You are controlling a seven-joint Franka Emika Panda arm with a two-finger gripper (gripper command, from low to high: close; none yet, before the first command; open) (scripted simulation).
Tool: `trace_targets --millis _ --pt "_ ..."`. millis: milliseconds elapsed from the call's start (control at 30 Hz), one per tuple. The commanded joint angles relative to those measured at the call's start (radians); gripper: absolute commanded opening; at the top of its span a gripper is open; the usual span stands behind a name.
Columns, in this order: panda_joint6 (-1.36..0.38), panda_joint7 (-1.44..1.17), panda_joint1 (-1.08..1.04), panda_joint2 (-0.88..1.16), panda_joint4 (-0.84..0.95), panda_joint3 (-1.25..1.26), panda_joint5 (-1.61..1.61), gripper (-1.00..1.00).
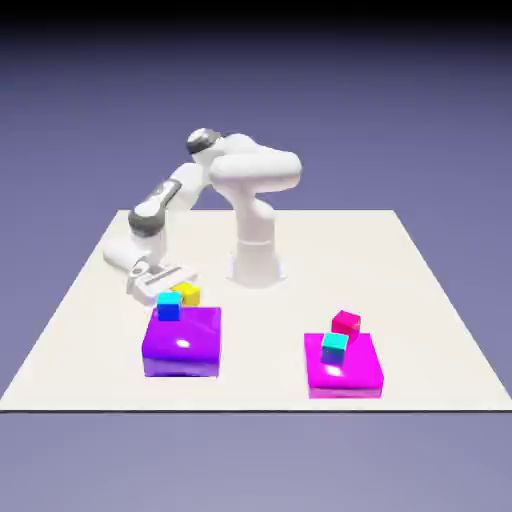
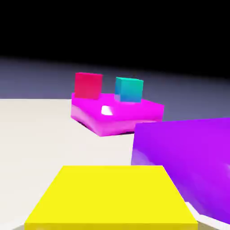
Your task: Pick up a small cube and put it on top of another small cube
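Gripper low over yellow cube — cube fills hand view's foreground.

A pale cream table is seen set against a plain blue-violet backdrop that is darkened to black toward the top, while bright glints of light are thrown on the glossy blocks resting on it.

The large purple block and large magenta block look glossy, each showing a white highlight. The small yellow cube looks flat and matt. The off-white counter looks smooth and matt.
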Motion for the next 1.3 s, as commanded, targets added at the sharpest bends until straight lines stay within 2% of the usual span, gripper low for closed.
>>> trace_targets --millis 0,433,767,1267 --pt "-0.016 -0.008 0.019 0.001 0.002 0.036 -0.017 -1.00" --pt "-0.214 -0.090 0.321 0.012 0.037 0.497 -0.222 -1.00" --pt "-0.089 0.005 0.684 -0.030 0.097 0.543 -0.130 -1.00" --pt "0.360 0.287 1.227 -0.131 0.199 0.243 0.253 -1.00"
